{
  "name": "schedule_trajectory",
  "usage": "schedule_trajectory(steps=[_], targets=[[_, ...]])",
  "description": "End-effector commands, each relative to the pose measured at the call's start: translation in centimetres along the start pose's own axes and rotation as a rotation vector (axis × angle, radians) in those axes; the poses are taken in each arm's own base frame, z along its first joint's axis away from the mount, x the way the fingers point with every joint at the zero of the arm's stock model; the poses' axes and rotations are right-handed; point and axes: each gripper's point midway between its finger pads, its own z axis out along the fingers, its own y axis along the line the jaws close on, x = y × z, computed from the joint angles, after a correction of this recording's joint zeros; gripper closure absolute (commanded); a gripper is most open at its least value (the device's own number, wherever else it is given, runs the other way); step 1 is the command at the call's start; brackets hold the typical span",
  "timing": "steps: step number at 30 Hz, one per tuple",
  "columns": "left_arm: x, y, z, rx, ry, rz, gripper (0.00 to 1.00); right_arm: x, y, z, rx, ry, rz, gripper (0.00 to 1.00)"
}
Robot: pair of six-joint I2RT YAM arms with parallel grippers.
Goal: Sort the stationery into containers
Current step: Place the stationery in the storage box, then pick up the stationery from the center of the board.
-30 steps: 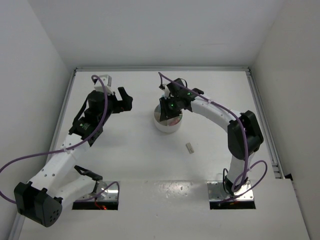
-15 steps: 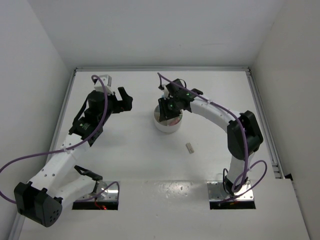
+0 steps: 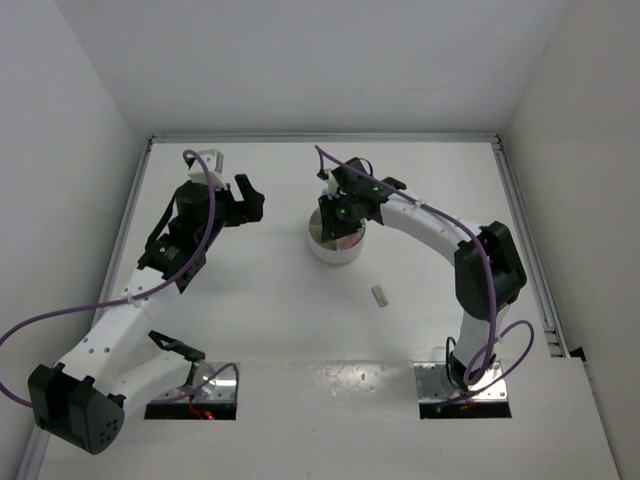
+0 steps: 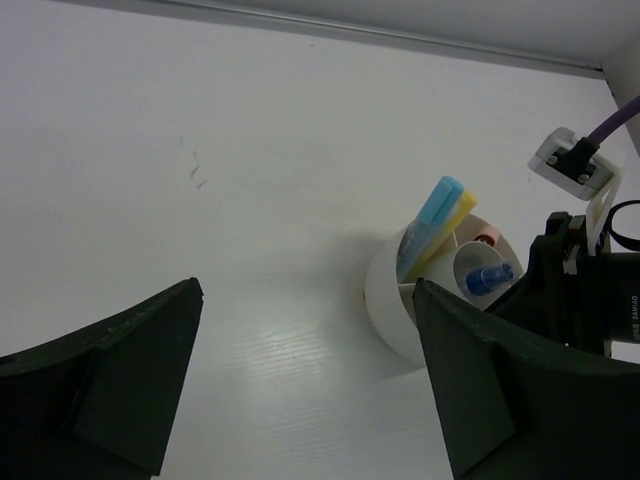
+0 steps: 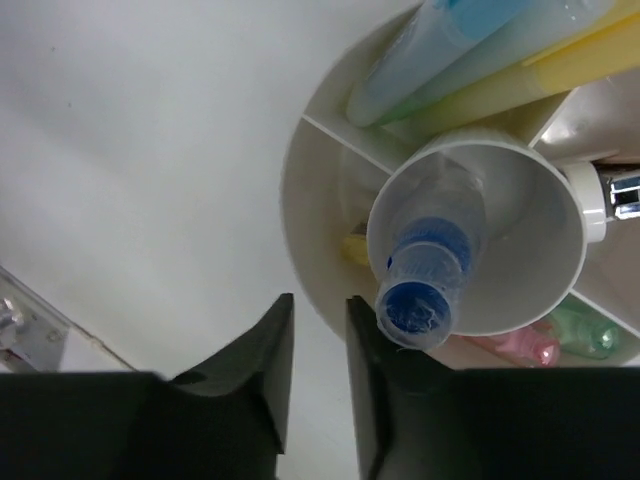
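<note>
The round white organiser (image 3: 338, 250) stands mid-table. In the right wrist view a blue marker (image 5: 425, 275) stands in its central well (image 5: 540, 300). Light blue (image 5: 450, 45) and yellow markers (image 5: 540, 70) lean in a far wedge, and pink (image 5: 515, 345) and green ones (image 5: 585, 335) lie in another. My right gripper (image 5: 318, 300) hovers just over the organiser's rim (image 5: 300, 200), its jaws a narrow gap apart and empty, with the blue marker beside its right finger. My left gripper (image 4: 305, 400) is wide open and empty, left of the organiser (image 4: 385, 300). A small grey eraser block (image 3: 379, 296) lies on the table.
White walls enclose the table on three sides. A metal rail (image 3: 525, 240) runs along its right edge. The right arm's camera mount and purple cable (image 4: 580, 155) show beyond the organiser in the left wrist view.
My right gripper has stayed in place above the organiser. The left arm and the eraser block have not moved.
</note>
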Motion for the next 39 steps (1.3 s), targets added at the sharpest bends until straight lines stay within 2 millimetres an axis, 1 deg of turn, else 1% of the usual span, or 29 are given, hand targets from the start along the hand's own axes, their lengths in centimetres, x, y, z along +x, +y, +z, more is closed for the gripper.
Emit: schedule_trajectory(steps=[1, 2, 3, 4, 5, 6, 8, 9, 10, 11, 12, 14, 15, 16, 17, 18, 19, 20, 21, 22, 23, 24, 26, 27, 29, 31, 34, 37, 39], targets=[[-1.1, -0.3, -0.2, 0.016, -0.042, 0.003, 0.11, -2.8, 2.0, -2.7, -0.058, -0.104, -0.047, 0.76], [-1.0, -0.6, -0.2, 0.036, -0.035, 0.003, 0.2, -3.0, 2.5, -3.3, -0.082, -0.105, -0.059, 1.0], [-0.9, -0.8, -0.2, 0.046, -0.031, 0.004, 0.6, -3.3, 3.2, -4.3, -0.116, -0.122, -0.102, 1.0], [-0.6, -0.8, -0.1, 0.055, -0.028, 0.013, 0.86, -3.3, 4.8, -5.7, -0.197, -0.114, -0.151, 1.0], [-0.5, -1.2, -0.2, 0.075, -0.021, 0.013, 1.0, -3.3, 5.5, -6.7, -0.229, -0.12, -0.201, 1.0], [-0.4, -1.6, -0.2, 0.095, -0.012, 0.002, 1.0, -2.8, 6.7, -8.8, -0.308, -0.12, -0.334, 1.0], [0.2, -2.7, -0.2, 0.153, 0.002, -0.043, 1.0, -3.7, 6.5, -11.3, -0.288, -0.19, -0.453, 1.0], [1.2, -3.9, -0.4, 0.225, 0.045, -0.068, 1.0, -5.0, 3.9, -12.1, -0.117, -0.247, -0.502, 1.0], [2.1, -5.1, -0.4, 0.27, 0.084, -0.088, 1.0, -6.2, 2.5, -14.2, -0.004, -0.376, -0.511, 1.0], [3.0, -6.3, -0.5, 0.304, 0.127, -0.133, 1.0, -6.7, 1.0, -15.1, 0.092, -0.435, -0.512, 0.88], [5.0, -8.6, -0.8, 0.364, 0.201, -0.145, 1.0, -5.8, -3.3, -15.0, 0.287, -0.436, -0.479, 0.71], [7.7, -11.0, -1.3, 0.409, 0.283, -0.216, 1.0, -6.3, -5.8, -17.0, 0.452, -0.515, -0.466, 0.37], [8.6, -11.8, -1.3, 0.398, 0.291, -0.237, 0.96, -5.1, -8.8, -17.0, 0.589, -0.487, -0.423, 0.31], [10.7, -14.4, -2.4, 0.434, 0.337, -0.28, 0.79, -5.1, -10.1, -18.1, 0.679, -0.518, -0.366, 0.24], [11.4, -15.5, -2.7, 0.426, 0.345, -0.299, 0.66, -4.8, -10.7, -17.8, 0.685, -0.518, -0.35, 0.24], [11.9, -15.5, -2.3, 0.358, 0.318, -0.319, 0.52, -4.0, -12.6, -18.5, 0.775, -0.524, -0.312, 0.21], [13.7, -17.5, -3.6, 0.371, 0.351, -0.321, 0.36, -4.0, -13.3, -19.2, 0.812, -0.548, -0.288, 0.21], [15.7, -17.8, -3.3, 0.33, 0.379, -0.318, 0.33, -4.7, -13.9, -20.2, 0.848, -0.603, -0.256, 0.21], [15.2, -19.5, -3.4, 0.324, 0.364, -0.369, 0.25, -4.5, -15.0, -20.9, 0.911, -0.61, -0.234, 0.21], [15.4, -19.8, -2.9, 0.27, 0.333, -0.374, 0.23, -4.4, -15.7, -21.2, 0.928, -0.607, -0.219, 0.21], [16.6, -21.3, -3.4, 0.262, 0.355, -0.373, 0.16, -4.2, -16.1, -21.2, 0.928, -0.609, -0.188, 0.21], [18.1, -22.7, -2.4, 0.195, 0.399, -0.378, 0.15, -4.4, -15.9, -21.2, 0.902, -0.622, -0.182, 0.23], [20.5, -24.0, -1.8, 0.11, 0.457, -0.349, 0.15, -4.4, -16.5, -21.4, 0.9, -0.63, -0.152, 0.24], [22.1, -23.9, -1.6, 0.047, 0.493, -0.329, 0.15, -4.4, -16.8, -22.1, 0.91, -0.642, -0.138, 0.26], [24.6, -25.7, 0.0, 0.028, 0.523, -0.309, 0.15, -4.5, -17.0, -23.8, 0.932, -0.707, -0.118, 0.34], [26.5, -26.6, 1.1, 0.019, 0.551, -0.304, 0.2, -4.2, -17.5, -25.0, 0.947, -0.735, -0.096, 0.62], [27.3, -26.0, 2.2, -0.043, 0.579, -0.336, 0.41, -4.2, -17.4, -26.3, 0.949, -0.775, -0.074, 0.87], [27.9, -24.9, 2.3, -0.142, 0.615, -0.329, 0.44, -4.0, -17.6, -26.4, 0.945, -0.78, -0.063, 0.87], [28.9, -24.3, 2.4, -0.193, 0.639, -0.296, 0.38, -3.7, -17.8, -26.5, 0.943, -0.78, -0.061, 0.87]])
